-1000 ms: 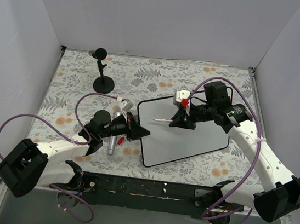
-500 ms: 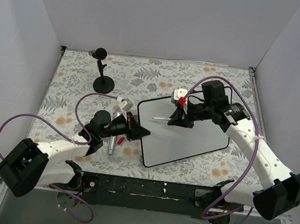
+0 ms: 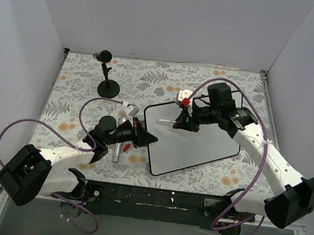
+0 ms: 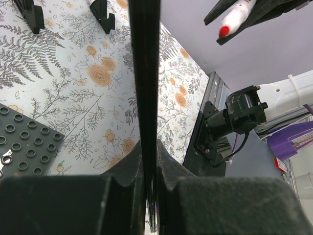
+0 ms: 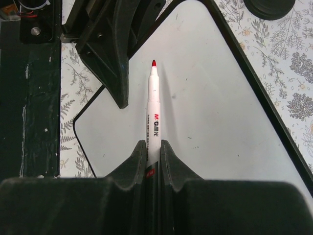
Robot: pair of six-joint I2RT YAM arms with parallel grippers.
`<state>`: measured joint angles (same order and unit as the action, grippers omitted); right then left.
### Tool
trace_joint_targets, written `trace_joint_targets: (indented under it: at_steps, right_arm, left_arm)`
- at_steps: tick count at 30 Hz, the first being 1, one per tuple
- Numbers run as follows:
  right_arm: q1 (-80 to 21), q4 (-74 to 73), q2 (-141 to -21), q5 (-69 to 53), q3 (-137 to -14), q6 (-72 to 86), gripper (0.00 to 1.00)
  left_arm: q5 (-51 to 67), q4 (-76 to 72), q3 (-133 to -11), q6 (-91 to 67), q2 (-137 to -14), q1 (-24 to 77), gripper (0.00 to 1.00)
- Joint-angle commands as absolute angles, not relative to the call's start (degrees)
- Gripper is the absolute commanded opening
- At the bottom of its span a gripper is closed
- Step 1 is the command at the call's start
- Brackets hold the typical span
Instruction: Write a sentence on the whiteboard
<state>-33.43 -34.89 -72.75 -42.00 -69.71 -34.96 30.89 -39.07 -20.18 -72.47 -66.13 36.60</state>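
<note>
Left fingers (image 4: 134, 164) of mine are clamped on the near-left edge of the large glossy white rectangular whiteboard (image 3: 194, 143), which is held up off the floral-patterned tabletop (image 3: 79, 95). Further out, my right fingers (image 5: 138, 159) are pinched tight on a white plastic marker pen with a red tip (image 5: 153, 107), held over the board's left part, tip clear of the surface. Beyond, a small black round-based stand (image 3: 108, 85) sits near the back wall.

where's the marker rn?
Near the centre of the top view, the marker is clamped in the right gripper over the far-left part of the whiteboard. Its red tip points toward the left gripper, which grips the board's left edge.
</note>
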Motion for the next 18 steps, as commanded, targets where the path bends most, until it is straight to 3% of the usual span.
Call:
trace_joint_targets:
  at_steps: [1, 18]
  right_arm:
    - [-34.3, -31.0, -73.6, -39.7, -71.3, -32.5, 0.01]
    - [-34.5, -30.9, -72.2, -39.5, -68.8, -32.8, 0.01]
  left_arm:
    - [29.4, -41.7, -20.1, -69.9, -65.0, 37.0, 0.00]
    - [28.5, -38.4, -21.0, -66.1, -63.5, 37.3, 0.00]
